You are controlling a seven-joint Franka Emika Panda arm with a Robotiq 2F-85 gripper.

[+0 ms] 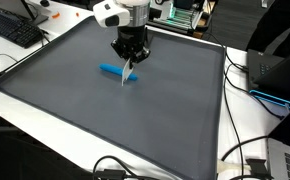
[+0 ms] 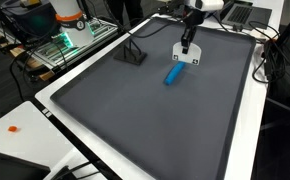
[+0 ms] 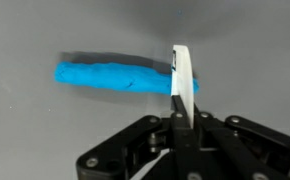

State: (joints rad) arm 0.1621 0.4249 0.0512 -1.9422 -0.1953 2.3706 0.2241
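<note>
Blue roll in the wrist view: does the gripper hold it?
No, the gripper is shut on a thin white blade, while the blue roll lies on the grey mat.

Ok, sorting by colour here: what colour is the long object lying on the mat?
The long object is bright blue, clearest in the wrist view.

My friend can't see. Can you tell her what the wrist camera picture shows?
The black hand grips a thin white strip that sticks up. Behind it, a blue roll lies sideways on a grey mat.
</note>
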